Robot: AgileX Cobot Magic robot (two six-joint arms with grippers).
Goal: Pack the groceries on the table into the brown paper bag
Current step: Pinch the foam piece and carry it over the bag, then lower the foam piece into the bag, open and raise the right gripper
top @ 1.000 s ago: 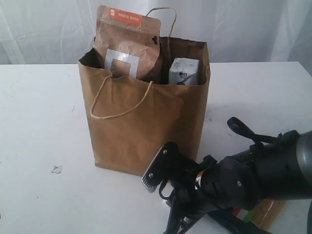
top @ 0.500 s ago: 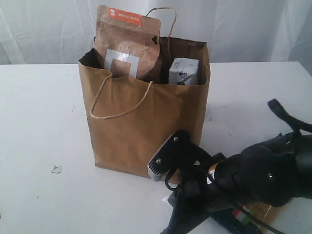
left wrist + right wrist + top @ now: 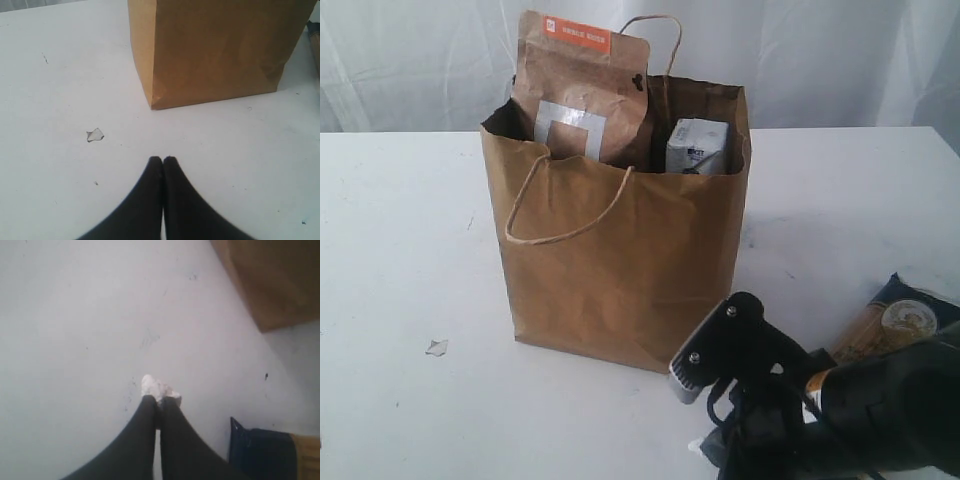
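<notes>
The brown paper bag (image 3: pixel 620 260) stands upright mid-table, holding the brown-orange pouch (image 3: pixel 582 90) and the small white-blue carton (image 3: pixel 697 146). The long spaghetti packet (image 3: pixel 890 325) lies on the table (image 3: pixel 400 240) to the bag's right; its dark blue end (image 3: pixel 260 450) shows beside my right gripper (image 3: pixel 160 399). That gripper is shut, with a crumpled white paper scrap (image 3: pixel 156 386) pinched at its tips, low over the table in front of the bag's corner (image 3: pixel 275 280). My left gripper (image 3: pixel 163 159) is shut and empty, over bare table short of the bag (image 3: pixel 215 50).
Another small paper scrap (image 3: pixel 437 347) lies on the table left of the bag, also visible near the left gripper as a scrap (image 3: pixel 94 134). The right arm (image 3: pixel 820 410) fills the front right corner. A white curtain hangs behind the table.
The right arm has swung right and lower in the exterior view, uncovering the spaghetti packet. The bag and its contents have not moved.
</notes>
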